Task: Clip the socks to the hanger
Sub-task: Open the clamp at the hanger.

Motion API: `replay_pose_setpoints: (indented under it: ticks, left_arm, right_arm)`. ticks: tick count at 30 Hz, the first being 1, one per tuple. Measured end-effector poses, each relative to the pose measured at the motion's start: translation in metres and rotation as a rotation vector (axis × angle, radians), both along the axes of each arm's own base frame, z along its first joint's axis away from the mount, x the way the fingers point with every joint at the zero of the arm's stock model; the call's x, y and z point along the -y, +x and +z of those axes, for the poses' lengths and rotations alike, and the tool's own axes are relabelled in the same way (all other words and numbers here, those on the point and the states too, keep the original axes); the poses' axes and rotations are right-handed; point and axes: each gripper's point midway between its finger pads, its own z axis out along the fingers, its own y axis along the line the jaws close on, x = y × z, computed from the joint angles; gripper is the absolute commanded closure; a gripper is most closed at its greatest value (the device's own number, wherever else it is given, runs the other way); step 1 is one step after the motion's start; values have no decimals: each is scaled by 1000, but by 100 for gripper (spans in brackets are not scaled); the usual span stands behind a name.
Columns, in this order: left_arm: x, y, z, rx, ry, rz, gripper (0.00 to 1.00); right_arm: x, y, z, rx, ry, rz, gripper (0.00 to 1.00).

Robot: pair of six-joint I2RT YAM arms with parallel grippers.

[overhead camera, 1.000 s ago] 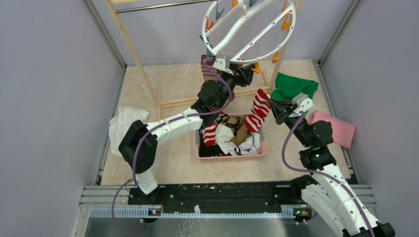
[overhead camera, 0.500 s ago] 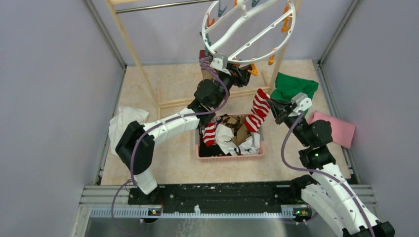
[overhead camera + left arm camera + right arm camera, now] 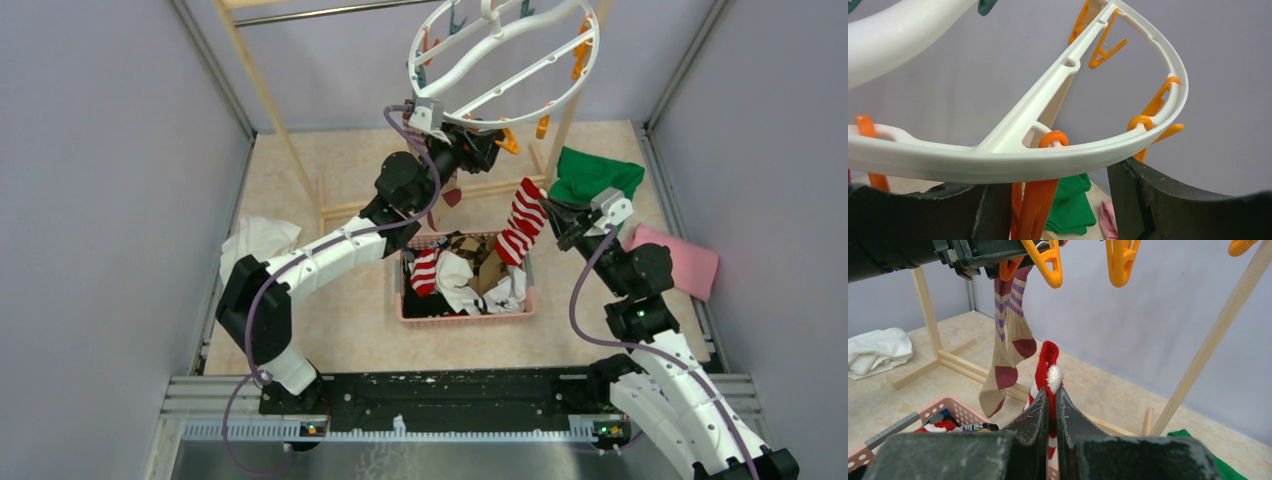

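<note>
Top external: the hanger point(image 3: 505, 65) is hanging over the worktop point(image 3: 350, 180). A basket point(image 3: 465, 318) of socks point(image 3: 450, 275) is sitting below it, with a green cloth point(image 3: 595, 175) and a pink cloth point(image 3: 685, 262) lying at right. The left hand point(image 3: 472, 150) is hovering just under the rim.

Left wrist: its fingers point(image 3: 1188, 200) are standing apart, an orange peg point(image 3: 1035, 205) between them.

Right wrist: the right hand point(image 3: 1053, 410) is pinching a red sock point(image 3: 1048, 357), and a tan sock point(image 3: 1008, 335) is dangling beyond.
</note>
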Motion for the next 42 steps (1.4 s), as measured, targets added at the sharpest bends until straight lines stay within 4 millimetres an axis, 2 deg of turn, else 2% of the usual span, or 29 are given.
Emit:
replay_pose_setpoints:
  ticks: [6, 13, 16, 32, 38, 42]
  left_arm:
    - [2, 3, -18, -89, 13, -29, 30]
    - [3, 1, -26, -107, 38, -38, 15]
    - [-1, -3, -35, -89, 75, -32, 13]
    - [-12, -27, -72, -61, 180, -81, 14]
    - [-19, -42, -71, -47, 175, -118, 17]
    - [-29, -56, -61, -17, 168, -167, 19]
  right_arm:
    - [-1, -1, 1, 5, 1, 4, 100]
    - [-3, -2, 1, 6, -3, 19, 100]
    - [-3, -1, 1, 7, -3, 21, 100]
    - [-4, -2, 3, 13, 0, 23, 100]
    - [-4, -2, 2, 12, 1, 23, 100]
    - [-4, -2, 2, 12, 1, 23, 100]
